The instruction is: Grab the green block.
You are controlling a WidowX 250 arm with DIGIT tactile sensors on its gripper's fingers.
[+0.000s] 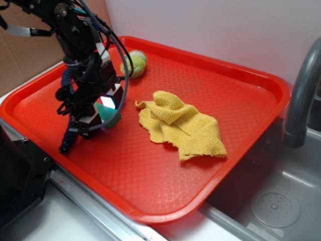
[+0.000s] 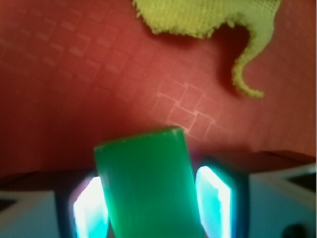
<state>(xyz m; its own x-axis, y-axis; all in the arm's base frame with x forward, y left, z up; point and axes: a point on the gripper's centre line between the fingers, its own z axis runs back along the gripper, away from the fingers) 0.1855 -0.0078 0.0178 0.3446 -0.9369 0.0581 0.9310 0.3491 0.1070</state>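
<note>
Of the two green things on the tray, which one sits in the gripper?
The green block, smooth and flat-faced, sits between the gripper pads. The fuzzy round ball lies apart near the tray's back rim.

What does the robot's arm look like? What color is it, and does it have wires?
The arm is black and chunky, built from blocky jointed pieces. Black cables loop along its side. The gripper at the end has white parts, and in the wrist view its two flat finger pads glow pale bluish-white inside dark frames. No writing or stickers are readable.
</note>
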